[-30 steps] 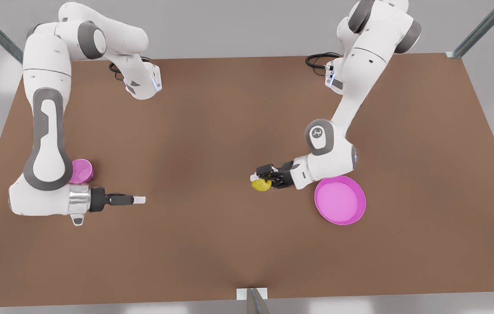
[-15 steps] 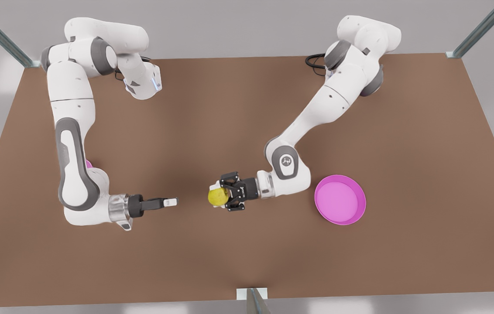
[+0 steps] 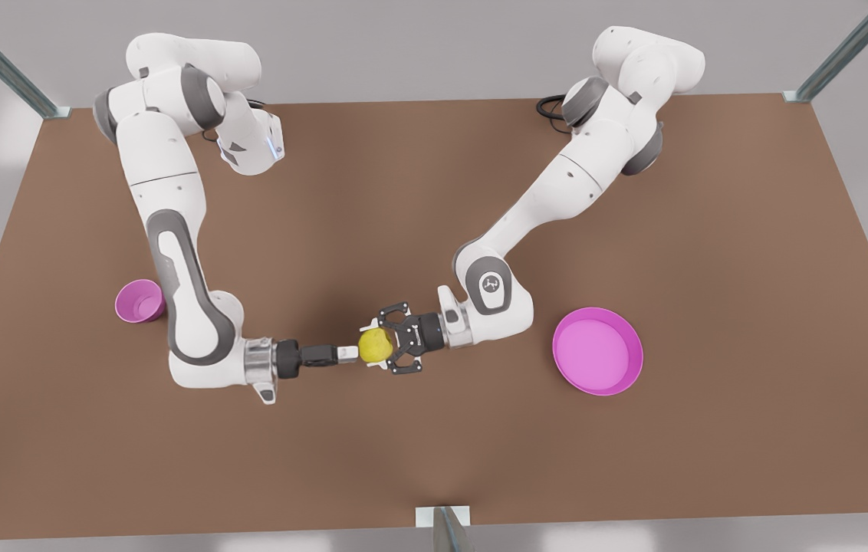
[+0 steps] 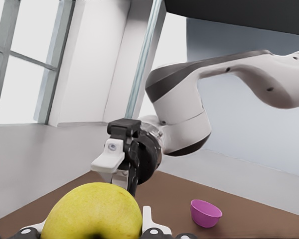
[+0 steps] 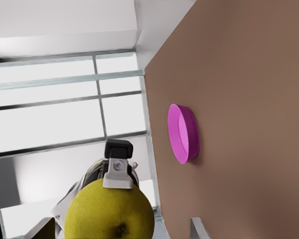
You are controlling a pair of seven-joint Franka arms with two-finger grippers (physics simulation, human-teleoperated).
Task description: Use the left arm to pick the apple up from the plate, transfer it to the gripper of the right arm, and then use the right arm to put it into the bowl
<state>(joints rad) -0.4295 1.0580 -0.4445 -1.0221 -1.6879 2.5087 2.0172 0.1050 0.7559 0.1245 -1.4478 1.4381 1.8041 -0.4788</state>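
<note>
- Left gripper (image 3: 374,347), clamped on the small round yellow-green apple (image 3: 375,346), hangs well apart from the wide shallow magenta plate (image 3: 557,345), toward the front view's left; the right gripper (image 3: 343,354) is just short of the apple's far side.
- Left wrist view: the right gripper (image 4: 114,167) sits just behind the apple (image 4: 92,214).
- Right wrist view: its fingers (image 5: 197,228) seem spread apart either side of the apple (image 5: 109,214).

Front camera overhead; wrist cameras share the apple (image 3: 375,346).
</note>
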